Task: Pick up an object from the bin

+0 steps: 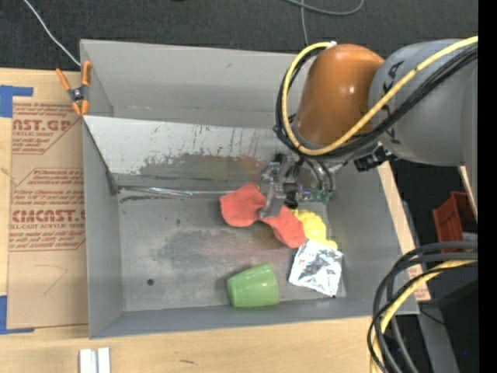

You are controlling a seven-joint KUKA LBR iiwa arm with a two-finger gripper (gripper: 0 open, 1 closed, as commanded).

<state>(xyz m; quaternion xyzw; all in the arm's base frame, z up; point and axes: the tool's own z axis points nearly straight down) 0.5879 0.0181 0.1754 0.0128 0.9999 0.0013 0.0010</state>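
My gripper (277,195) hangs low near the middle right of the bin, its fingertips down at the right edge of a soft red-orange blob (242,206). A second red piece (286,227) lies just below and right of the fingers, beside a yellow lump (314,225). Whether the fingers are apart or together is hidden by the gripper body and the arm above it.
A green cup (254,287) lies on its side near the bin's front wall. A crumpled silver foil packet (317,267) sits to its right. The arm with its orange dome covers the bin's back right corner.
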